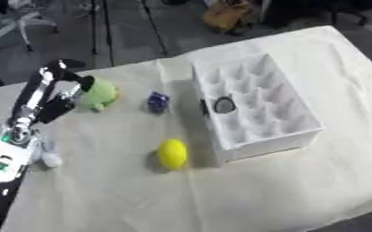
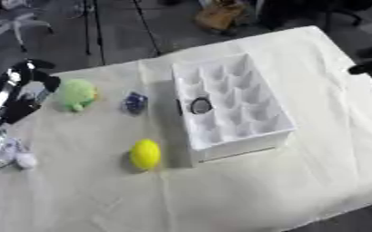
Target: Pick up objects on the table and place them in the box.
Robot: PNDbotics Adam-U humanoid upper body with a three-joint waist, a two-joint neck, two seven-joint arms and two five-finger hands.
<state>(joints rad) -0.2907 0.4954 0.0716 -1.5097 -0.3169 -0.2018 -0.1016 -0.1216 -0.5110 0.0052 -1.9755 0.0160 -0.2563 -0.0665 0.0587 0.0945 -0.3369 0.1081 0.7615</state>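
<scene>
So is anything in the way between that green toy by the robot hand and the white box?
Yes: a small blue object sits on the cloth between the green toy and the white box. The left robot hand is right beside the toy.

Pale cloth [image 1: 221, 195] over the table, office chair [image 1: 18, 22] on grey floor [image 1: 129, 31] behind.

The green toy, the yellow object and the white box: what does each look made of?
Green toy: looks like soft plush, with a fuzzy matte outline and a rounded, lumpy body. Yellow object: smooth, ball-shaped, with an even matte skin; real fruit or plastic, I cannot tell. White box: looks like rigid plastic or coated card, with thin straight walls and dividers; which one is unclear.
</scene>
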